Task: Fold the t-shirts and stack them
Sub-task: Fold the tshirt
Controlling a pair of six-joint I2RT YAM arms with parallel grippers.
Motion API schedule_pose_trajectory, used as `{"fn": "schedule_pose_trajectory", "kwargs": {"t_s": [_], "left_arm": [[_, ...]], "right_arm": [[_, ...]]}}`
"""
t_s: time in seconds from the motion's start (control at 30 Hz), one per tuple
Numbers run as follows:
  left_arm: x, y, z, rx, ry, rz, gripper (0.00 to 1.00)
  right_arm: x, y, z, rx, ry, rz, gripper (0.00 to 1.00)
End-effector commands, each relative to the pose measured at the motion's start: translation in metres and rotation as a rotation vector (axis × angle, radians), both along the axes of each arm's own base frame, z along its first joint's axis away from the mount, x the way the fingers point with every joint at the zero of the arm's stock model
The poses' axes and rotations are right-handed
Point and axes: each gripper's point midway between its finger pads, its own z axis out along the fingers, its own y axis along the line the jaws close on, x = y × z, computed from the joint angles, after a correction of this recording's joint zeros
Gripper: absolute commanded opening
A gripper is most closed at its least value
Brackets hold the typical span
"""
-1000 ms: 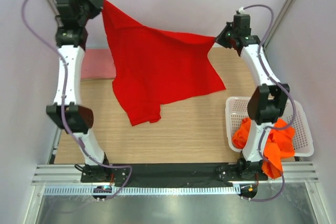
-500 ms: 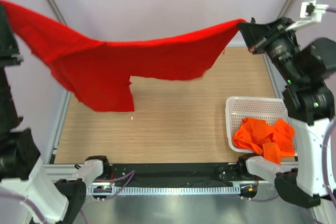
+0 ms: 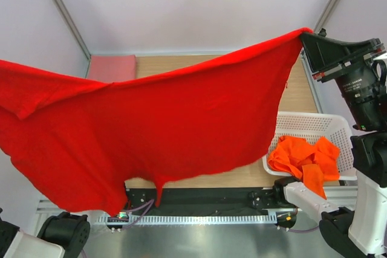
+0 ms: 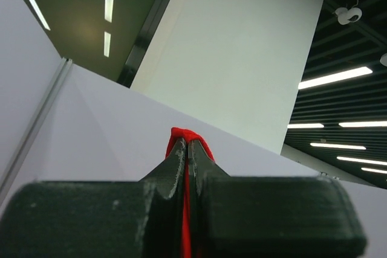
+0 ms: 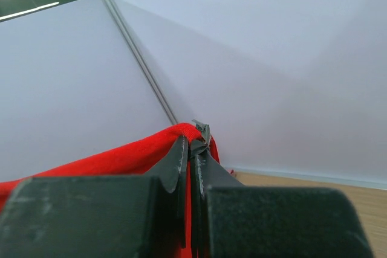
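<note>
A bright red t-shirt [image 3: 151, 125] hangs spread wide in the air, high above the table and close to the top camera. My right gripper [image 3: 304, 33] is shut on its right upper corner; the pinched red cloth [image 5: 139, 155] shows in the right wrist view at the gripper [image 5: 193, 140]. My left gripper [image 4: 186, 143] is shut on a red fold [image 4: 187, 134]; in the top view it lies beyond the left edge. A salmon pink shirt [image 3: 113, 67] lies folded at the table's back left. Orange shirts [image 3: 302, 158] lie in the basket.
The white lattice basket [image 3: 314, 126] stands at the table's right, near the right arm's base. The wooden table [image 3: 302, 92] is mostly hidden behind the hanging red shirt. Grey enclosure walls and metal posts stand close on both sides.
Both arms have risen and spread apart, lifting the red shirt from the table's back and stretching it out wide near the top camera. The left gripper has left the top view.
</note>
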Motion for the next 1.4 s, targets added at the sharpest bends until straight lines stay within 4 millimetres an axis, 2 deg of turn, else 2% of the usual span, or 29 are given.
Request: {"fn": "schedule_pose_trajectory", "kwargs": {"t_s": [0.0,0.03,0.07,0.1,0.13,0.17,0.2,0.23,0.27,0.3,0.37,0.43,0.5,0.53,0.57,0.63,0.67,0.7,0.73,0.77,0.8,0.87,0.9,0.97,1.0,1.07,1.2,1.3,1.37], "left_arm": [[0.093,0.001,-0.020,-0.001,0.200,0.064,0.00],[0.109,-0.002,-0.027,0.010,0.239,0.069,0.00],[0.145,-0.010,-0.046,0.035,0.323,0.071,0.00],[0.165,-0.014,-0.058,0.047,0.370,0.073,0.00],[0.193,-0.020,-0.073,0.068,0.431,0.074,0.00],[0.227,-0.028,-0.101,0.098,0.523,0.074,0.00],[0.245,-0.032,-0.115,0.118,0.571,0.074,0.00],[0.276,-0.039,-0.139,0.150,0.645,0.077,0.00],[0.293,-0.043,-0.153,0.169,0.684,0.077,0.00],[0.319,-0.048,-0.183,0.196,0.761,0.079,0.00],[0.359,-0.054,-0.221,0.235,0.857,0.074,0.00],[0.404,-0.054,-0.283,0.274,1.000,0.083,0.00],[0.433,-0.054,-0.328,0.284,1.091,0.043,0.00],[0.448,-0.044,-0.354,0.279,1.150,0.028,0.00],[0.470,-0.044,-0.393,0.283,1.240,0.003,0.00],[0.492,-0.035,-0.434,0.272,1.319,-0.004,0.00],[0.511,-0.025,-0.471,0.259,1.386,-0.002,0.00],[0.520,-0.025,-0.486,0.244,1.411,-0.026,0.00],[0.530,-0.029,-0.485,0.241,1.405,-0.049,0.00],[0.540,-0.014,-0.498,0.216,1.432,-0.042,0.00],[0.552,-0.015,-0.530,0.203,1.491,-0.077,0.00],[0.569,-0.018,-0.536,0.192,1.492,-0.103,0.00],[0.578,-0.021,-0.557,0.177,1.526,-0.128,0.00],[0.587,-0.028,-0.554,0.170,1.513,-0.169,0.00],[0.592,-0.028,-0.565,0.158,1.531,-0.175,0.00],[0.595,-0.029,-0.567,0.137,1.534,-0.180,0.00],[0.591,-0.031,-0.580,0.072,1.568,-0.203,0.00],[0.579,-0.038,-0.579,0.021,1.587,-0.229,0.00],[0.568,-0.042,-0.562,-0.008,1.572,-0.227,0.00]], "right_arm": [[0.049,0.005,-0.019,0.033,0.104,-0.024,0.01],[0.060,0.006,-0.028,0.027,0.133,-0.034,0.02],[0.078,0.010,-0.042,0.014,0.173,-0.038,0.01],[0.088,0.012,-0.052,0.008,0.195,-0.042,0.02],[0.108,0.015,-0.078,-0.005,0.256,-0.053,0.01],[0.119,0.016,-0.089,-0.010,0.272,-0.062,0.01],[0.135,0.019,-0.105,-0.022,0.305,-0.068,0.01],[0.154,0.023,-0.136,-0.038,0.367,-0.073,0.01],[0.166,0.024,-0.148,-0.053,0.374,-0.083,0.02],[0.189,0.026,-0.183,-0.080,0.448,-0.098,0.01],[0.212,0.027,-0.210,-0.090,0.483,-0.122,0.02],[0.243,0.030,-0.260,-0.119,0.574,-0.144,0.02],[0.269,0.033,-0.289,-0.125,0.595,-0.157,0.01],[0.290,0.036,-0.327,-0.144,0.659,-0.163,0.01],[0.303,0.035,-0.337,-0.142,0.661,-0.170,0.02],[0.328,0.037,-0.358,-0.141,0.688,-0.171,0.02],[0.347,0.037,-0.393,-0.147,0.747,-0.173,0.01],[0.362,0.039,-0.394,-0.146,0.740,-0.169,0.02],[0.373,0.038,-0.403,-0.155,0.754,-0.170,0.01],[0.384,0.038,-0.441,-0.180,0.829,-0.168,0.01],[0.398,0.039,-0.431,-0.178,0.807,-0.167,0.01],[0.410,0.039,-0.449,-0.185,0.847,-0.161,0.01],[0.423,0.037,-0.458,-0.185,0.858,-0.157,0.01],[0.429,0.035,-0.475,-0.201,0.902,-0.145,0.02],[0.436,0.035,-0.483,-0.199,0.914,-0.132,0.02],[0.438,0.032,-0.493,-0.195,0.942,-0.120,0.01],[0.447,0.026,-0.508,-0.174,0.976,-0.110,0.02],[0.451,0.021,-0.510,-0.155,0.985,-0.109,0.01],[0.455,0.017,-0.508,-0.139,0.978,-0.109,0.01]]}}
